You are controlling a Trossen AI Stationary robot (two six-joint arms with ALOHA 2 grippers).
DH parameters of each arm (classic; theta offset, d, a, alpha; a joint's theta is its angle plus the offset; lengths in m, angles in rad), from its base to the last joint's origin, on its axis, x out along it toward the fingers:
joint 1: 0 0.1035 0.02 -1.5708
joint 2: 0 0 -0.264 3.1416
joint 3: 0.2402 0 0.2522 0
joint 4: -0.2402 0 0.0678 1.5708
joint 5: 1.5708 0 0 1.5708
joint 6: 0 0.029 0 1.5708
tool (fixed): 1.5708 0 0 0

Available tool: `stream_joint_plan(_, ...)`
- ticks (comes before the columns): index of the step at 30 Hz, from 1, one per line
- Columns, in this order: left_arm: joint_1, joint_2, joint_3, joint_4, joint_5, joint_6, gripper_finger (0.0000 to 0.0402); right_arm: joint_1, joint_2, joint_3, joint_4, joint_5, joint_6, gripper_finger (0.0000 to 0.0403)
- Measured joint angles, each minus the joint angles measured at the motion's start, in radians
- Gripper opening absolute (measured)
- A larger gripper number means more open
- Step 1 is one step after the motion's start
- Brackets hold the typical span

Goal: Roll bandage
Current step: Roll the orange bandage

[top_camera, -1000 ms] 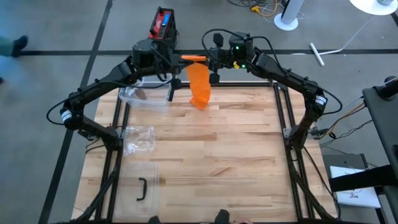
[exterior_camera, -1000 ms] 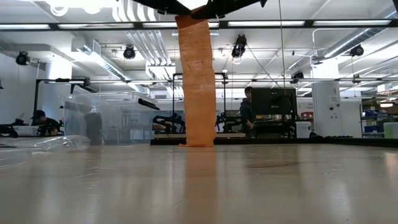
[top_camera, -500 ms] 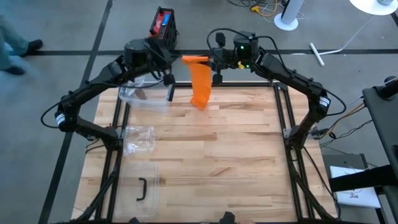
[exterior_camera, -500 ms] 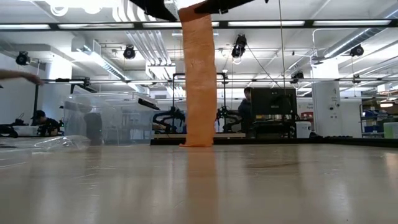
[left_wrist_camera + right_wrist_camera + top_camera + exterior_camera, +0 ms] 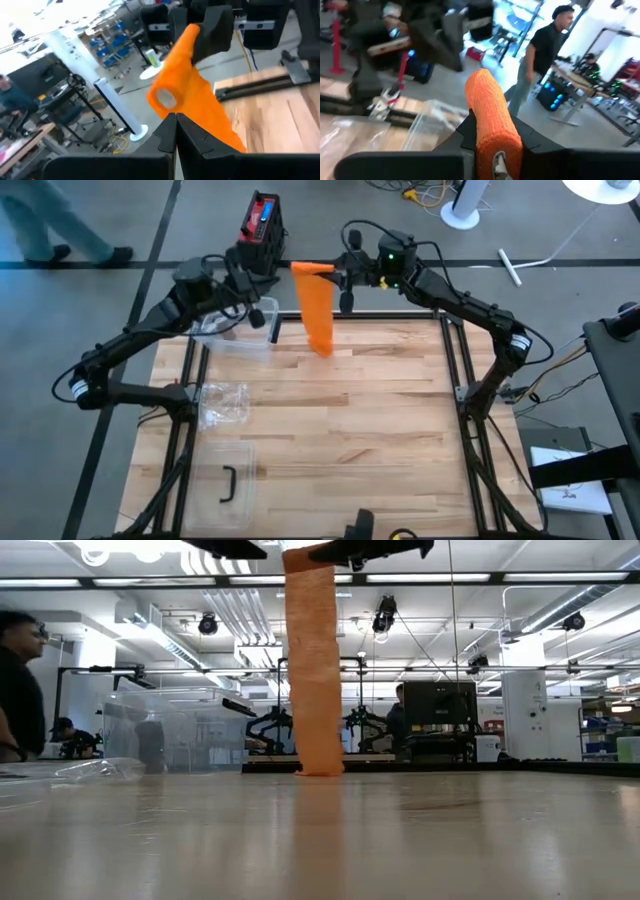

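Overhead, the right gripper clamps the rolled end of an orange fabric bandage, whose loose tail hangs to the wooden table. Both wrist views show the roll's hollow core. The left gripper, fingers together and empty, hovers beside the bandage, above a clear plastic box. A person stands beyond.

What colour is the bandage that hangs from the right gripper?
The bandage is plain orange. The low view shows it best.
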Motion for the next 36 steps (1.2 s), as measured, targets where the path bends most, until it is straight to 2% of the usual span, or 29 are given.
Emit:
stream_joint_plan(4, 0.002, -0.033, -0.093, 0.085, -0.008, -0.070, 0.0007, 0.000, 0.000, -0.059, 0.148, 0.006, 0.065, 0.0046)
stream_joint_plan(8, 0.000, -0.075, -0.185, 0.180, 0.025, -0.125, 0.0031, 0.015, 0.000, -0.106, 0.242, 0.005, 0.127, 0.0046)
stream_joint_plan(12, 0.002, -0.113, -0.253, 0.232, 0.025, -0.129, 0.0063, 0.048, -0.012, -0.108, 0.239, 0.008, 0.176, 0.0046)
stream_joint_plan(15, 0.003, -0.157, -0.259, 0.235, 0.007, -0.122, 0.0089, 0.088, -0.037, -0.090, 0.214, 0.007, 0.220, 0.0046)
stream_joint_plan(20, 0.004, -0.217, -0.261, 0.175, 0.017, -0.124, 0.0131, 0.183, -0.089, -0.058, 0.195, 0.008, 0.293, 0.0046)
stream_joint_plan(22, 0.004, -0.245, -0.261, 0.142, 0.063, -0.138, 0.0147, 0.226, -0.108, -0.057, 0.193, 0.010, 0.323, 0.0046)
stream_joint_plan(27, 0.002, -0.326, -0.274, 0.107, 0.313, -0.207, 0.0180, 0.338, -0.142, -0.047, 0.190, 0.031, 0.383, 0.0046)
stream_joint_plan(29, 0.003, -0.361, -0.287, 0.109, 0.354, -0.237, 0.0189, 0.373, -0.149, -0.047, 0.190, 0.069, 0.392, 0.0047)
stream_joint_plan(34, 0.002, -0.432, -0.336, 0.115, 0.362, -0.255, 0.0192, 0.439, -0.151, -0.047, 0.186, 0.109, 0.425, 0.0057)
stream_joint_plan(36, 0.003, -0.449, -0.355, 0.125, 0.426, -0.253, 0.0188, 0.454, -0.147, -0.047, 0.194, 0.179, 0.438, 0.0053)
